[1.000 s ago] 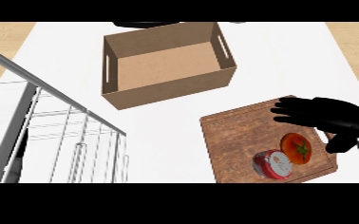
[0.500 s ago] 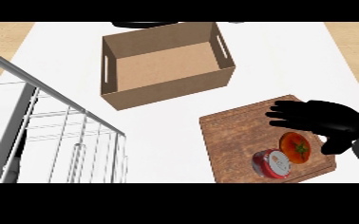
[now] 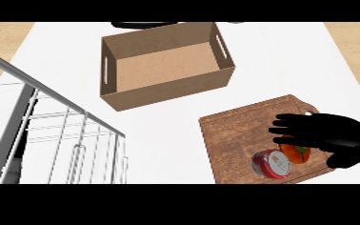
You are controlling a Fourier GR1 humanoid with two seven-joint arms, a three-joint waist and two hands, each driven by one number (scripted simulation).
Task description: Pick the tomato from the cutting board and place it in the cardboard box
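- Carefully now: your right hand (image 3: 323,132) hovers over the tomato (image 3: 295,153), fingers (image 3: 287,129) spread and holding nothing.
- Closing here could nudge the red tin (image 3: 271,164), which sits just beside the tomato.
- You'll find the tomato on the cutting board (image 3: 232,138), partly under the palm; the cardboard box (image 3: 165,66) stands well apart.

No lettering can be read anywhere; the red round tin (image 3: 271,164) on the cutting board (image 3: 232,143) carries a pale label too blurred to make out.
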